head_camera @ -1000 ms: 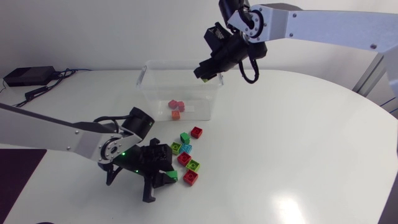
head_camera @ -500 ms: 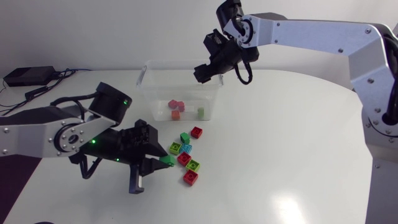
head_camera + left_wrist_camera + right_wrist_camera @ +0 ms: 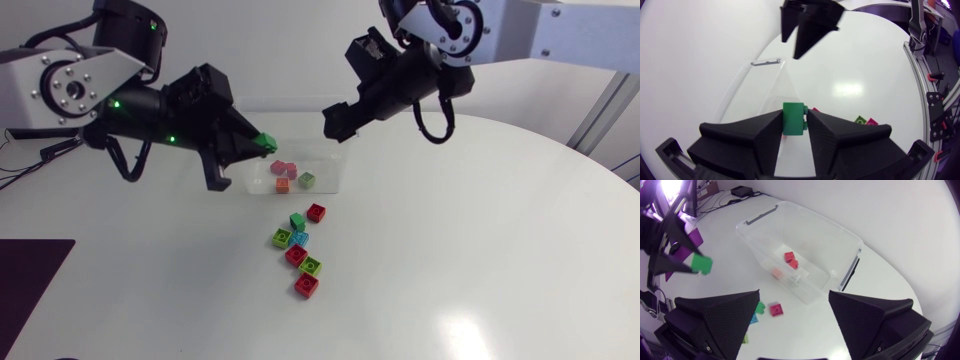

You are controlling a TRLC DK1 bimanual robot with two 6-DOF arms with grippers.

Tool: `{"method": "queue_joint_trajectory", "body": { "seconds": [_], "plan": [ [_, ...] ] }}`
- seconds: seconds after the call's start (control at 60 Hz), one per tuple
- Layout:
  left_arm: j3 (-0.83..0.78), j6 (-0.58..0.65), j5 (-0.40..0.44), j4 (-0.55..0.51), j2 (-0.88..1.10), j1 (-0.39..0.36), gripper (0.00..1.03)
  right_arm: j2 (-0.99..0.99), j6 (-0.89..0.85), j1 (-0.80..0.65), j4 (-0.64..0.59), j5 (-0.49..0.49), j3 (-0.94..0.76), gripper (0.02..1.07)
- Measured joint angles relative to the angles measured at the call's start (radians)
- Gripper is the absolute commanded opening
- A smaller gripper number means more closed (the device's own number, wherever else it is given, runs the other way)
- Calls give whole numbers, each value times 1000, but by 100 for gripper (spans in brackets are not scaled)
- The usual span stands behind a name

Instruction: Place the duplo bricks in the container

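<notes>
My left gripper (image 3: 262,145) is shut on a green brick (image 3: 266,143), held in the air in front of the left part of the clear container (image 3: 328,162). In the left wrist view the green brick (image 3: 793,119) sits clamped between both fingers. My right gripper (image 3: 338,124) hangs open and holds nothing by the container's near right side. Inside the container lie two pink bricks (image 3: 283,169), an orange brick (image 3: 283,185) and a pale green brick (image 3: 307,180). The right wrist view looks down into the container (image 3: 812,237) between the open fingers (image 3: 722,315).
Several loose bricks lie on the table in front of the container: a green one (image 3: 297,221), a red one (image 3: 316,211), a lime one (image 3: 282,238), a blue one (image 3: 300,238) and more towards a red brick (image 3: 306,286).
My left arm has risen from the table toward the container with the green brick in its grip. My right gripper has opened, and a pale green brick now lies in the container.
</notes>
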Motion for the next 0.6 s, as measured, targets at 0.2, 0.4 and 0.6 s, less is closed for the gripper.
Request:
{"method": "queue_joint_trajectory", "body": {
  "seconds": [0.2,0.4,0.6],
  "plan": [
    [130,-53,0,43,114,31,31,-70,-23,60,21,-10,-180,103],
    [259,-84,-1,71,241,66,31,-76,-30,131,34,-14,-325,103],
    [365,-105,-24,79,363,87,31,-76,-34,213,47,-16,-391,103]
  ]
}}
